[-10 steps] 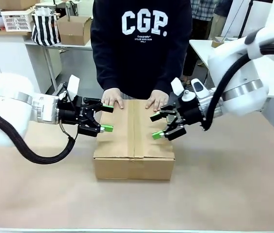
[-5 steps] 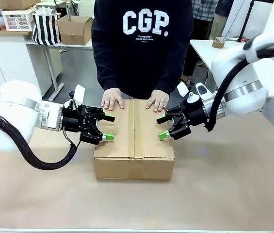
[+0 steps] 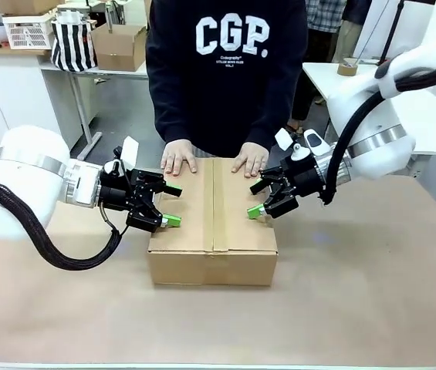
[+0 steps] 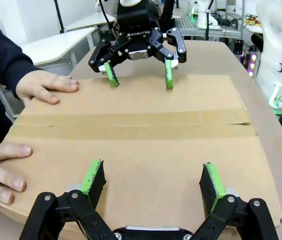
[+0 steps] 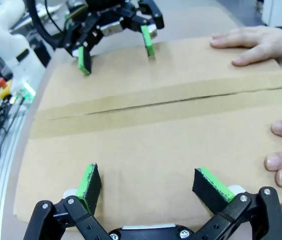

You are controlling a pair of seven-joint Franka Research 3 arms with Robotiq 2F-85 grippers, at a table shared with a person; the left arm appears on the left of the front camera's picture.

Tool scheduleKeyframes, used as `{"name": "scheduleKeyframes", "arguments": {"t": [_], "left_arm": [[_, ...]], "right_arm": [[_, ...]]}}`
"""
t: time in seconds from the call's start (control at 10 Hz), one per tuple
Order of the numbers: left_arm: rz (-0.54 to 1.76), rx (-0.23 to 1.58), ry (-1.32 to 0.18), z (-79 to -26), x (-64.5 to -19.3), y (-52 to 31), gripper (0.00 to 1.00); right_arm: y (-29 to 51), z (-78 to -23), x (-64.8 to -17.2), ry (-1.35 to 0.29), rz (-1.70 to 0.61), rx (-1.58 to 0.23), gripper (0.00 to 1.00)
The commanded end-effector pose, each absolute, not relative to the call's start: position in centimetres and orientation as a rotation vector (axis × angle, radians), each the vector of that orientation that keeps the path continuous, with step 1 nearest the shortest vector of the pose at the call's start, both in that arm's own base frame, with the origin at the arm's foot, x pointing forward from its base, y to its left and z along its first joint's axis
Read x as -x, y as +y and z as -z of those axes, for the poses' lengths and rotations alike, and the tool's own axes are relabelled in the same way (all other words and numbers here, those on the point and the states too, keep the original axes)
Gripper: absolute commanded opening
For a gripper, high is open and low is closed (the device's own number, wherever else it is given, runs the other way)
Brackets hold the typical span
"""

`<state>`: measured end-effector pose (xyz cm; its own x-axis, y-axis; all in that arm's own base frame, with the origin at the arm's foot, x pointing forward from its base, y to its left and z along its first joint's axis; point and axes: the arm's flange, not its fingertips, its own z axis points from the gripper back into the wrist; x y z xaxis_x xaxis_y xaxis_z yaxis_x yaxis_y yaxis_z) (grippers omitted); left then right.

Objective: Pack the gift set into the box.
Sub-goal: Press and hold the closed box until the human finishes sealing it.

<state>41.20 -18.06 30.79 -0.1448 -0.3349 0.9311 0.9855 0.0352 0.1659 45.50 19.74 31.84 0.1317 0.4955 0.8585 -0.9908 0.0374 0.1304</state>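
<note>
Holding still, right gripper (image 3: 257, 199) and left gripper (image 3: 173, 205) now overhang the box (image 3: 210, 266).

Bright, even indoor light; wrist views edge-warped.

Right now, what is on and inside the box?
The person's hands rest on the far edge of the box; the open left pincer and right pincer are over its sides. Closed flaps hide the inside.
</note>
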Motion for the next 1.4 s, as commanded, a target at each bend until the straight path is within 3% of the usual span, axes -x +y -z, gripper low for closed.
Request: {"name": "scheduleKeyframes", "arguments": {"t": [0.0,1.3], "left_arm": [[1.417,0.852,-1.098,-30.49,-41.01,-18.03,1.0],[1.417,0.852,-1.098,-30.49,-41.01,-18.03,1.0]], "right_arm": [[19.73,-31.63,-45.27,-0.734,-1.306,-0.887,1.0],[19.73,-31.63,-45.27,-0.734,-1.306,-0.887,1.0]]}}
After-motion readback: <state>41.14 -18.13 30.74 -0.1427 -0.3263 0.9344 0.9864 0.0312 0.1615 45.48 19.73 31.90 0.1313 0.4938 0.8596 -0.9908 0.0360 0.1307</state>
